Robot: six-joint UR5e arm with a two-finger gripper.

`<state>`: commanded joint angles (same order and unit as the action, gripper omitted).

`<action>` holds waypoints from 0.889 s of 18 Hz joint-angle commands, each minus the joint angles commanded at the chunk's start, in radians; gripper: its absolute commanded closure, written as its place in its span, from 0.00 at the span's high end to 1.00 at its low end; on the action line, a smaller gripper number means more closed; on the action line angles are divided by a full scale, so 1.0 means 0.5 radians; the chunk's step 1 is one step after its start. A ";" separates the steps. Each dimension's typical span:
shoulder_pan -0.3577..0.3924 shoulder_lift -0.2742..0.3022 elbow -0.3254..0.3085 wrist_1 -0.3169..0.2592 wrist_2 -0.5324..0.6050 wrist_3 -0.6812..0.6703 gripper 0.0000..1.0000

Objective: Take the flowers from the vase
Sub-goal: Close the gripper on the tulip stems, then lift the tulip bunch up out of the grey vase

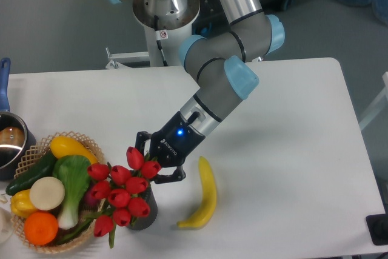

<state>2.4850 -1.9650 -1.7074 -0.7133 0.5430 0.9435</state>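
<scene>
The tool [147, 157] reaches into the top of the flowers [124, 188], its dark fingers appearing to close around the stems just behind the uppermost red buds, though the blooms hide the contact. The bunch leans over the vase [145, 211]. A banana [204, 196] lies beside it on the white desk [291, 150]; a wicker basket [77, 241] of vegetables sits left.

You can see little of the vase [147, 212] near the tabletop's front edge; the flowers [124, 189] cover its mouth and most of its wall; the gripper [154, 162] has its fingertips buried among the buds, so you cannot judge their grip; the pot [8, 144] at the left edge is cut off.
</scene>
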 joint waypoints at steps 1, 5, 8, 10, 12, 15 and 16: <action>0.000 0.003 0.012 0.000 -0.018 -0.031 0.06; 0.061 0.058 0.043 0.000 -0.190 -0.083 0.06; 0.101 0.067 0.055 0.000 -0.261 -0.111 0.07; 0.120 0.089 0.068 0.000 -0.310 -0.126 0.07; 0.135 0.089 0.101 0.000 -0.350 -0.144 0.07; 0.169 0.089 0.190 0.000 -0.414 -0.227 0.07; 0.178 0.092 0.233 0.000 -0.432 -0.273 0.07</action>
<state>2.5740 -1.9190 -1.5910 -0.7133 0.3268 0.8071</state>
